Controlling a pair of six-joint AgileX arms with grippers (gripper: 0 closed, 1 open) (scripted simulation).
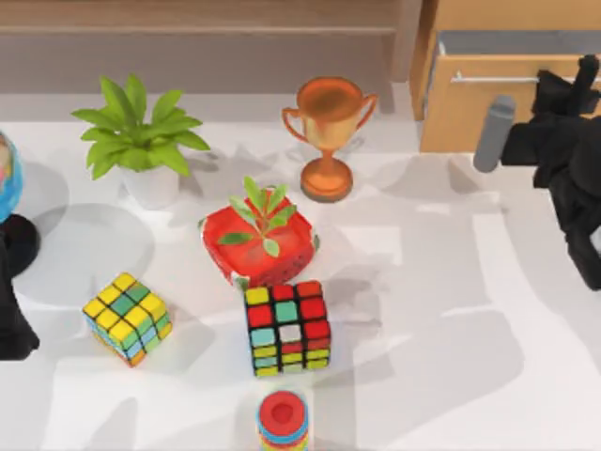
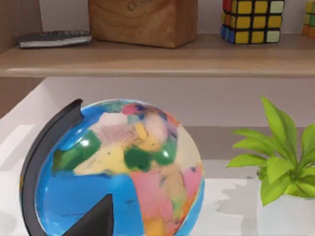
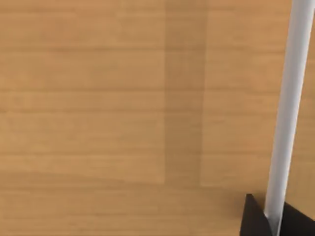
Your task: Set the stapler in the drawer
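The drawer [image 1: 460, 113] stands at the table's back right, its tan front bearing a thin silver handle [image 1: 488, 78]. My right gripper [image 1: 568, 89] is at the right end of that handle. In the right wrist view the wooden front [image 3: 123, 98] is very close, and the silver handle [image 3: 290, 98] runs down between the two black fingertips of my right gripper [image 3: 274, 219], which are closed against it. A grey strip shows behind the top of the front. The stapler is out of view. My left arm [image 1: 13, 324] rests at the left edge.
A bronze trophy [image 1: 329, 132], a potted plant [image 1: 136, 141], a red pot with a sprout [image 1: 261, 240], two puzzle cubes [image 1: 286, 327] [image 1: 127, 318] and a ring stack [image 1: 283, 421] occupy the left and middle. A globe [image 2: 118, 172] sits before my left wrist.
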